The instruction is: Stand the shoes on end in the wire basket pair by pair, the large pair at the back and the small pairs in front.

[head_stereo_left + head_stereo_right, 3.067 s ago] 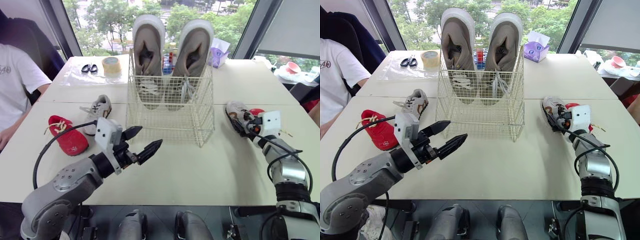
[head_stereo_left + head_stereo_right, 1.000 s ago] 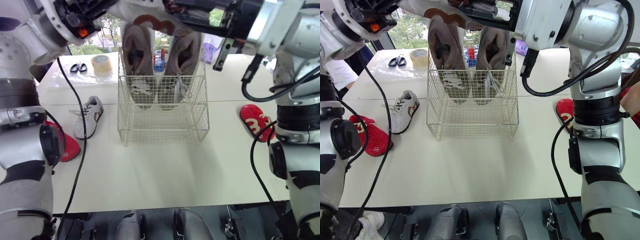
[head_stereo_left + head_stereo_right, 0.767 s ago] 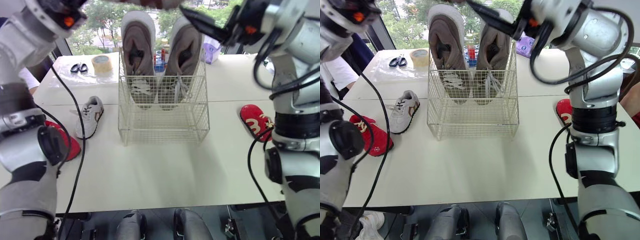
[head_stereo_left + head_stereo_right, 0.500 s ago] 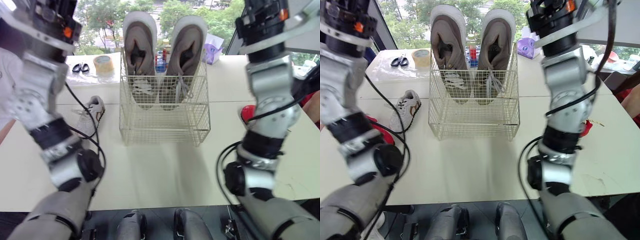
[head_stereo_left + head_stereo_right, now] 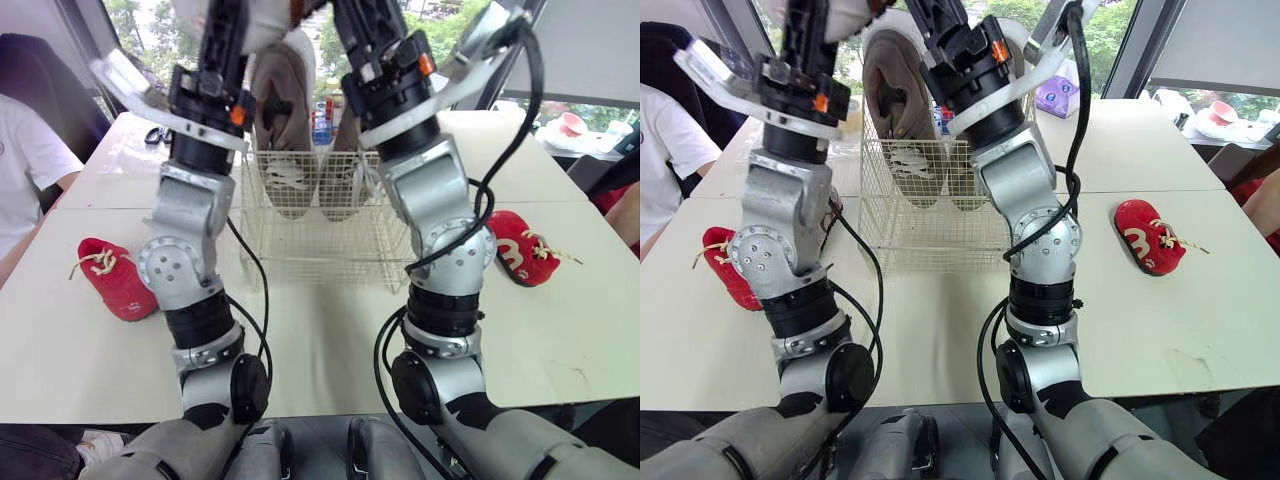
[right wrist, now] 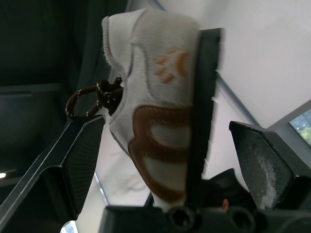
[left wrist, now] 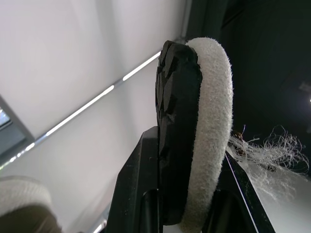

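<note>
Held high above the table, a small white shoe (image 6: pixel 160 111) with brown patches and a black sole (image 7: pixel 177 121) stands between my grippers. My left gripper (image 7: pixel 187 155) is shut on its sole end. My right gripper (image 6: pixel 165 121) is open, its fingers (image 6: pixel 80 160) wide on either side of the shoe and apart from it. Both raised arms stand in front of the wire basket (image 5: pixel 330 240), where two large grey shoes (image 5: pixel 285 90) stand on end at the back. One red shoe (image 5: pixel 110 275) lies on the table's left, another (image 5: pixel 520 258) on its right.
A person in a white shirt (image 5: pixel 25 160) sits at the left edge of the table. Scissors (image 5: pixel 155 135) lie at the back left, and a purple tissue pack (image 5: pixel 1055 95) sits behind the basket on the right.
My right gripper has opened off the small white shoe, which stays in the left gripper. Both arms have swung upright in front of the basket.
</note>
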Controlling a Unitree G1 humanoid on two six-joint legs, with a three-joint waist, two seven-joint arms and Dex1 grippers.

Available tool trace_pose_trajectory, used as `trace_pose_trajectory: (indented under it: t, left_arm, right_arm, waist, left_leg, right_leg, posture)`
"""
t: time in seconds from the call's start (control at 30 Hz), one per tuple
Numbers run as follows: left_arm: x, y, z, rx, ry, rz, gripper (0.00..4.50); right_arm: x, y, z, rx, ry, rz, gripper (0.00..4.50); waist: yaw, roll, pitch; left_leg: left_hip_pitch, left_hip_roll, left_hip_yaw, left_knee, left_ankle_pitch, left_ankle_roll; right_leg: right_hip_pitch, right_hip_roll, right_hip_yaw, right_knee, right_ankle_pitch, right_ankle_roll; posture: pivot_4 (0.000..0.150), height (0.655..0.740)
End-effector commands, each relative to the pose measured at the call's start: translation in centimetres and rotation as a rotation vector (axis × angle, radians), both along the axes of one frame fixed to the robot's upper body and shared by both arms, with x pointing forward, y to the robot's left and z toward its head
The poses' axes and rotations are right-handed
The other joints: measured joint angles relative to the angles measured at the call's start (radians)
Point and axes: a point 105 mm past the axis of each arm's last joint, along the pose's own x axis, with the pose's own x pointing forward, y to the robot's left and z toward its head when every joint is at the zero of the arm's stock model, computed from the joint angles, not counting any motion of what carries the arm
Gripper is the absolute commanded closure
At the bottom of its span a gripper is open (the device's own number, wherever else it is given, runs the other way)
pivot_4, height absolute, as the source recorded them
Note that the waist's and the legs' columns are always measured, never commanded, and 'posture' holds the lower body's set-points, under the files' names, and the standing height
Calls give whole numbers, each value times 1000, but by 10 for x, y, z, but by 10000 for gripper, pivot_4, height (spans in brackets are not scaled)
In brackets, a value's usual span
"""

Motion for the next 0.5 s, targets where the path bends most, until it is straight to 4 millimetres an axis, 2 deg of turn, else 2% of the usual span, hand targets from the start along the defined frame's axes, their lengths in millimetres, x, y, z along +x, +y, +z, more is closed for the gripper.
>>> trace_pose_trajectory:
  t: [0.03,0.17,0.27,0.37,0.5]
  left_arm:
    - [-10,0,2,22,-43,3,42237]
    - [-6,1,-9,51,-13,13,42237]
    - [-3,4,-11,54,-4,19,42237]
    - [-3,2,-11,68,-9,20,42237]
    - [-2,-3,-14,95,-1,29,42237]
  right_arm:
    - [-7,-6,17,47,-58,-24,747]
    - [-13,-6,25,61,-90,-14,747]
    - [-11,-3,25,56,-85,3,747]
    - [-8,1,24,38,-78,4,9016]
    - [-8,5,23,28,-80,18,27535]
  waist:
    - [-1,0,0]
    - [-1,0,0]
    - [0,0,0]
    - [0,0,0]
    - [0,0,0]
  left_leg:
    - [0,0,0,0,0,0]
    - [0,1,0,0,0,0]
    - [0,1,0,0,0,0]
    - [0,1,0,0,0,0]
    - [0,1,0,0,0,0]
  right_leg:
    - [0,0,0,0,0,0]
    - [0,1,0,0,0,0]
    - [0,1,0,0,0,0]
    - [0,1,0,0,0,0]
    - [0,1,0,-1,0,0]
  posture:
    - [1500,7400]
    - [1500,7400]
    - [1500,7400]
    - [1500,7400]
    - [1500,7400]
